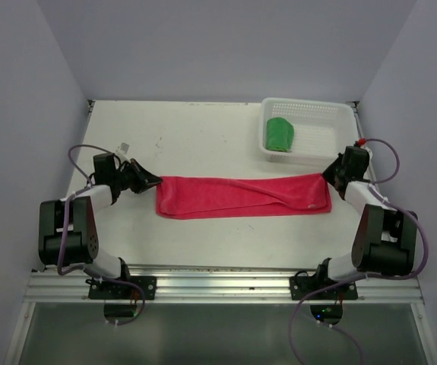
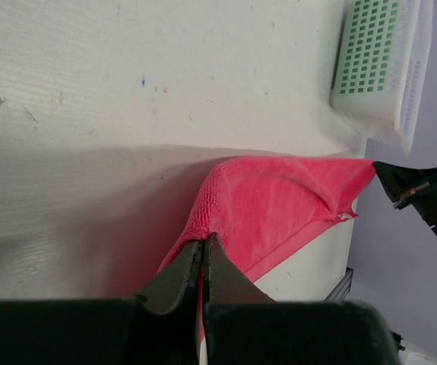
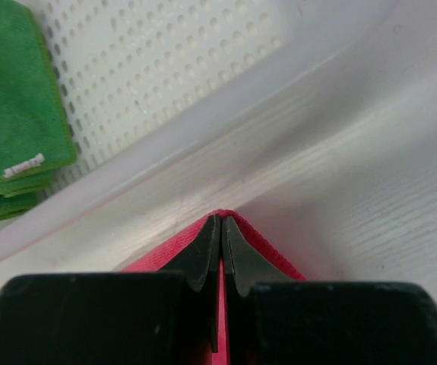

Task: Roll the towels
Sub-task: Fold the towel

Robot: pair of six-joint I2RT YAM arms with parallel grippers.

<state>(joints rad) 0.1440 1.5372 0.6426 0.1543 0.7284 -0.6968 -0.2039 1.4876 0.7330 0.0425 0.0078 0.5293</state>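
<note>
Left tool (image 1: 154, 182) and right tool (image 1: 326, 176) face each other, both clamped closed.

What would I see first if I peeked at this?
A long pink-red towel lies stretched across the middle of the table, pinched at one end by the left fingers and at the other by the right fingers. At the far right corner, a bright green towel sits inside a plastic mesh basket.

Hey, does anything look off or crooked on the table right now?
Nothing spilled or damaged. The pink-red towel lies as a long strip, pinched at each end by the left gripper and right gripper; a diagonal crease puckers its right end.
</note>
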